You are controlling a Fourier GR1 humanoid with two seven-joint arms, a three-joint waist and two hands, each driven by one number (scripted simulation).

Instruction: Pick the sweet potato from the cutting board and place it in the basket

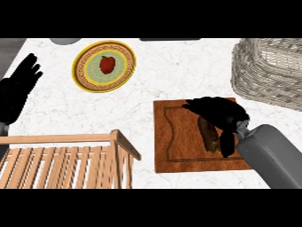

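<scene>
A brown sweet potato point(209, 135) lies lengthwise on the wooden cutting board point(174, 146) at centre right. My right hand point(217, 111) is over its far end, fingers stretched out over it and the thumb running along its right side; much of the potato is hidden under the hand. The grey wicker basket point(271, 80) stands at the upper right, just beyond the board's far right corner. My left hand point(16, 86) rests open at the left edge, fingers up, holding nothing.
A yellow-rimmed plate point(87, 75) with a red fruit point(107, 64) on it sits at the upper centre-left. A wooden slatted crate point(61, 162) fills the lower left, close to the board's left edge. White marble counter point(172, 71) lies between plate and basket.
</scene>
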